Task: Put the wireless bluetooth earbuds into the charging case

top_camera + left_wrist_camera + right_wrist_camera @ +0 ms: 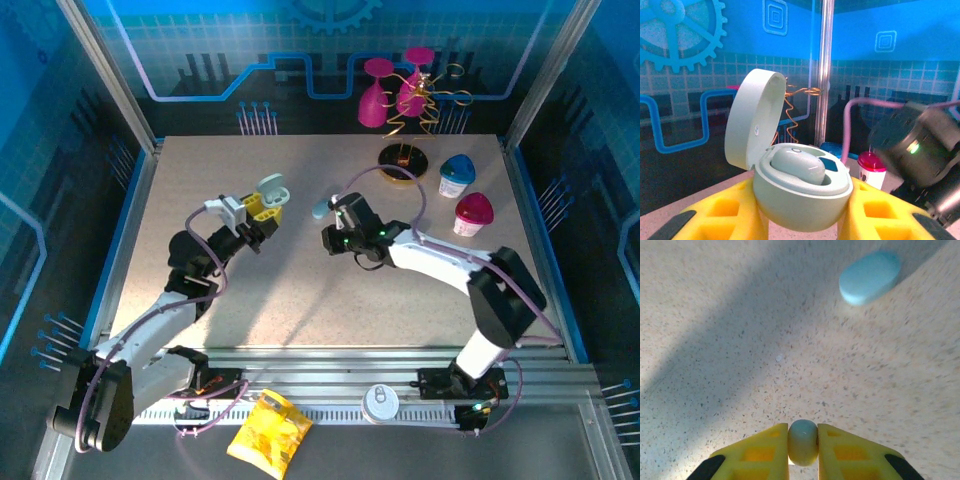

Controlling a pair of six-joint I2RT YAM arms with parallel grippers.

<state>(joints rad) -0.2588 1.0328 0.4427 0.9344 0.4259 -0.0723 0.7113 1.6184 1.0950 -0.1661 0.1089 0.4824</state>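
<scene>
Nearest me, the right gripper (802,431) is clenched on a tiny whitish-green earbud (803,446), hanging over the speckled beige table (740,365). Just beyond it lies a pale blue pebble-shaped case (870,277). Across from it, the left gripper (262,210) grips a pale green charging case (800,200), its hinged lid (752,117) tipped open and another pale bud (797,167) seated inside.

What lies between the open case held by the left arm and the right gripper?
In the top view, a pale blue pebble-shaped case lies on the table between the open case and the right gripper.
</scene>
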